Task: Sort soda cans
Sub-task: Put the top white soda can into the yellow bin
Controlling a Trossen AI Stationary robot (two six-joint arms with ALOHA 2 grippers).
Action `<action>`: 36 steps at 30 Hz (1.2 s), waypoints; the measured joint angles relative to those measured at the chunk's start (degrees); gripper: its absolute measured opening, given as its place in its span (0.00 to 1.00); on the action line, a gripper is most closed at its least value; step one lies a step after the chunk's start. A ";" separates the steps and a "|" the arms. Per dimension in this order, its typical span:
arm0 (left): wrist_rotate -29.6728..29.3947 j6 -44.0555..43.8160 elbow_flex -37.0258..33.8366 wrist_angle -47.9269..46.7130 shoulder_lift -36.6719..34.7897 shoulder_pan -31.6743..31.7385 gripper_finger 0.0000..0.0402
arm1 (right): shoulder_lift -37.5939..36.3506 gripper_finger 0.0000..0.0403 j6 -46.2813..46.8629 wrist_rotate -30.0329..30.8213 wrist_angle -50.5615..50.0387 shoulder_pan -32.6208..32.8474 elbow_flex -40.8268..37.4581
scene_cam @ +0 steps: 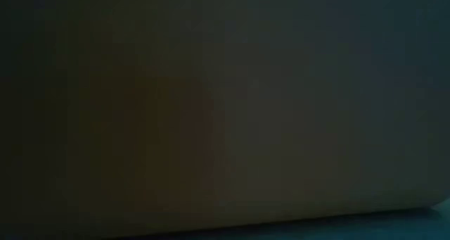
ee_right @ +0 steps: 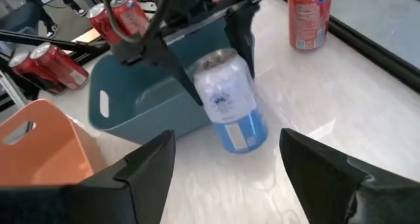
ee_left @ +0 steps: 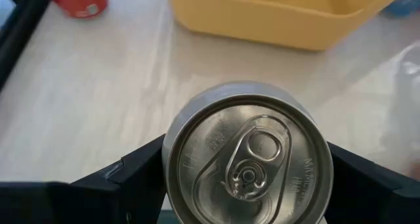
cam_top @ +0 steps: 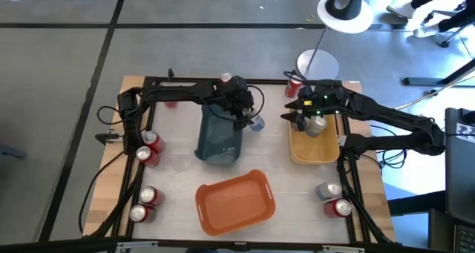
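Left gripper (ee_right: 220, 50) clamps tilted silver-blue can (ee_right: 231, 100).

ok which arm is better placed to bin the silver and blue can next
Left. The left gripper is already shut on the silver and blue can, right beside the blue bin. The right gripper is open and empty above the yellow bin.

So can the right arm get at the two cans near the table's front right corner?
Probably yes. The right gripper is open and empty above the yellow bin, and the grey can and red can stand in the open on its side.
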 joint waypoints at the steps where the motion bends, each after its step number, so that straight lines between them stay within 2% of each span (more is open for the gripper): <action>1: -0.58 0.76 0.00 -0.04 0.13 -0.26 0.76 | 0.79 0.67 -0.42 -0.02 0.60 0.00 0.00; 15: -2.17 7.00 0.02 -4.17 2.02 -3.55 0.76 | 7.87 0.67 -1.10 0.07 3.86 -0.02 0.00; 22: -2.10 12.53 0.00 -4.01 2.11 -4.57 0.76 | 8.35 0.67 -1.10 0.07 3.95 -0.02 0.00; 36: -2.10 17.22 0.00 -3.04 2.13 -5.64 0.76 | 8.35 0.67 -1.13 0.07 3.83 -0.02 0.00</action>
